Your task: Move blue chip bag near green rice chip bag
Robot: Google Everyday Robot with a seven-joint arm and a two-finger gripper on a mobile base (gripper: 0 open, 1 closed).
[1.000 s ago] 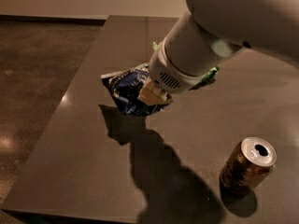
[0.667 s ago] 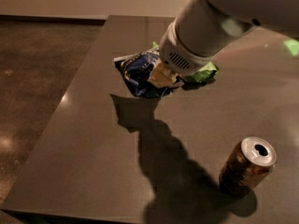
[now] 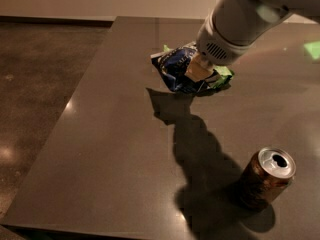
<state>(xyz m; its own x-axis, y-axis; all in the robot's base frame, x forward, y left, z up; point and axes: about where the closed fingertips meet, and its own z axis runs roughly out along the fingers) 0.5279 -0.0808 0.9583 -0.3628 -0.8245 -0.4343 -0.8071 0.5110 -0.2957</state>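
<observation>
The blue chip bag (image 3: 173,70), dark navy foil with white lettering, is crumpled in my gripper (image 3: 196,70) at the far middle of the table. The gripper comes in from the upper right and is shut on the bag's right side, and a tan fingertip (image 3: 196,72) shows against the foil. The green rice chip bag (image 3: 223,77) lies right behind and beside the blue bag. It is mostly hidden by the blue bag and my wrist, with green edges showing at the right and at the top left (image 3: 166,48). The two bags overlap in view.
A brown soda can (image 3: 266,178) with a silver top stands upright near the front right of the dark table (image 3: 115,154). The table's left edge (image 3: 75,99) drops to a brown floor. My arm's shadow stretches from the bags to the can.
My gripper has carried the blue chip bag to the right and farther back, from the table's left-middle until it hangs in the air in front of the green rice chip bag. The can has not moved.
</observation>
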